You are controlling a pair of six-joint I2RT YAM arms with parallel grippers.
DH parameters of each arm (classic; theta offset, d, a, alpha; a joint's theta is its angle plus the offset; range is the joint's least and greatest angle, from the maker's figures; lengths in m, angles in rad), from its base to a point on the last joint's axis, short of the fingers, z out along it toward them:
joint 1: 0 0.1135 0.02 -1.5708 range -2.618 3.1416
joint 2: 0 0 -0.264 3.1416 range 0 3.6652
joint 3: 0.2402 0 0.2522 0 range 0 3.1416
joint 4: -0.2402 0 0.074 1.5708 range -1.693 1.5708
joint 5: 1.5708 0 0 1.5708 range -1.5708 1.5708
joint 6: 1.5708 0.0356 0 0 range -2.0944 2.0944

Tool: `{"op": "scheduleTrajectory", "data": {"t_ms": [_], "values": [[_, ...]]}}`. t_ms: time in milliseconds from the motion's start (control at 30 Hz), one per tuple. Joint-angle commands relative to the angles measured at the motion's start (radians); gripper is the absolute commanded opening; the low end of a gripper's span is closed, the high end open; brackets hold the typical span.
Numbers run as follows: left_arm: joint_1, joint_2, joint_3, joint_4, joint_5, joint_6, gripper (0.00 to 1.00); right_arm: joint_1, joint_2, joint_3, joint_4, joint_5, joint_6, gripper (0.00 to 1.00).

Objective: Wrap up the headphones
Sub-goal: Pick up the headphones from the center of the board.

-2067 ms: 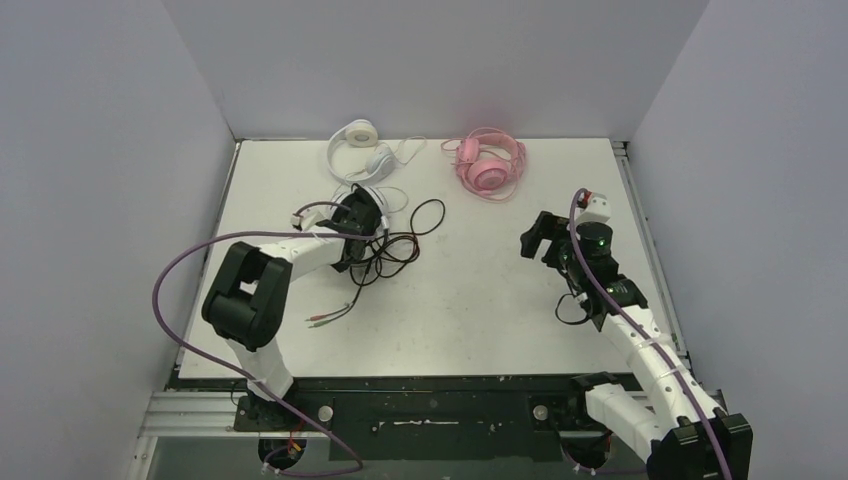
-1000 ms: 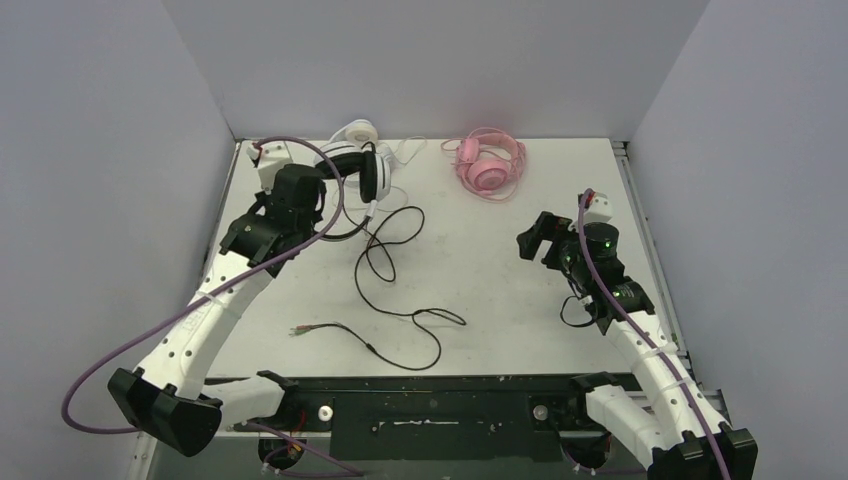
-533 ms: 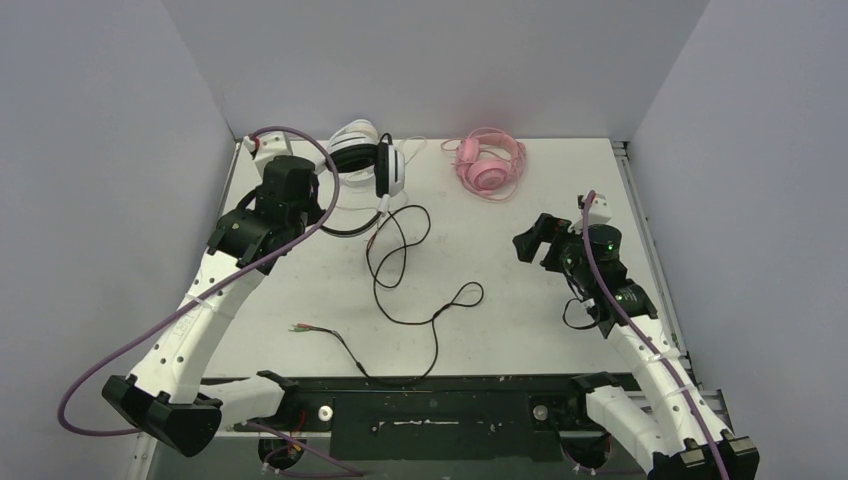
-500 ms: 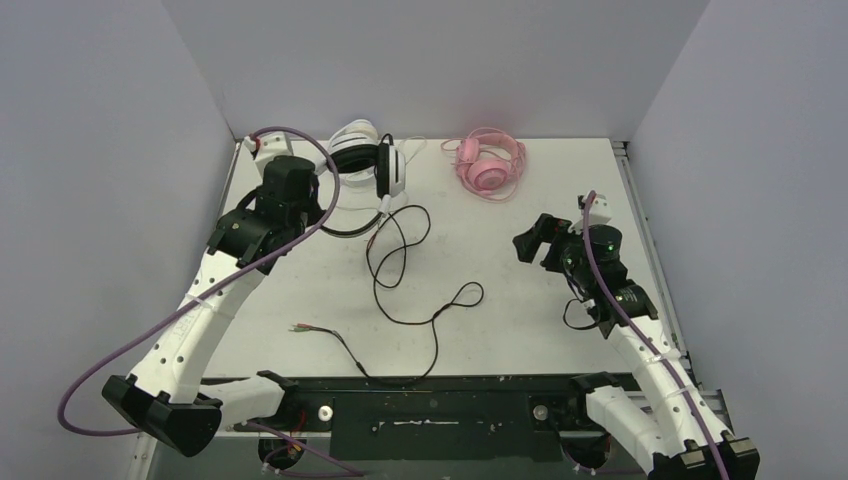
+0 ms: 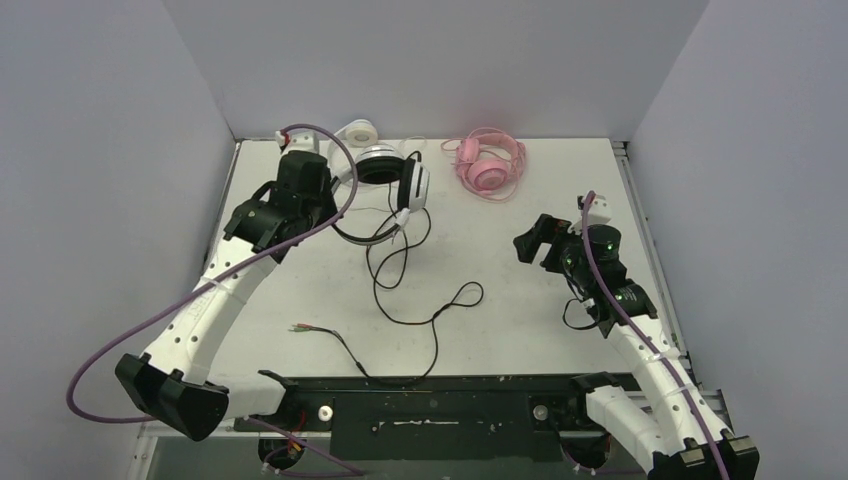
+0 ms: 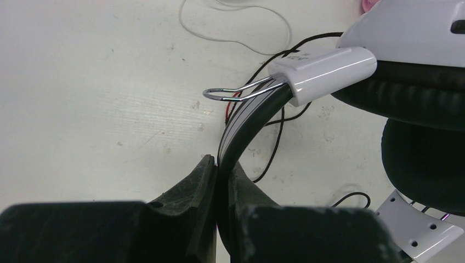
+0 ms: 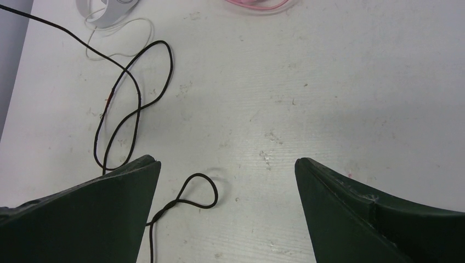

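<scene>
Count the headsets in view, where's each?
3: black-and-white headset gripped by its headband in the left gripper, far left; white headset behind it at the far edge, partly hidden; pink headset lying far centre.

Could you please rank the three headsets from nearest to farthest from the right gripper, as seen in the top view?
1. pink headset: far edge, just beyond the right gripper.
2. black-and-white headset: left of centre.
3. white headset: far edge, further left.
</scene>
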Motion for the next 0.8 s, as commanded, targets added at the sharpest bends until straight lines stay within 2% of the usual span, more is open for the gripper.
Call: {"op": "scheduleTrajectory", "data": {"t_ms": [0, 300, 433, 667, 767], "values": [[0.002, 0.007, 0.077, 0.149, 0.078, -0.001, 0.0, 0.003, -0.013, 0.023, 0.031, 0.025, 0.0, 1.0], [0.001, 0.033, 0.077, 0.167, 0.263, 0.108, 0.0, 0.003, -0.059, 0.024, 0.05, 0.019, -0.015, 1.0], [-0.012, 0.071, 0.081, 0.168, 0.347, 0.161, 0.0, 0.004, -0.08, 0.017, 0.12, -0.127, -0.092, 1.0], [-0.039, 0.167, 0.091, 0.167, 0.236, 0.282, 0.0, 0.006, 0.016, 0.073, 0.131, -0.254, -0.134, 1.0], [-0.033, 0.177, 0.115, 0.155, 0.216, 0.324, 0.0, 0.007, 0.045, 0.025, 0.224, -0.35, -0.14, 1.0]]}}
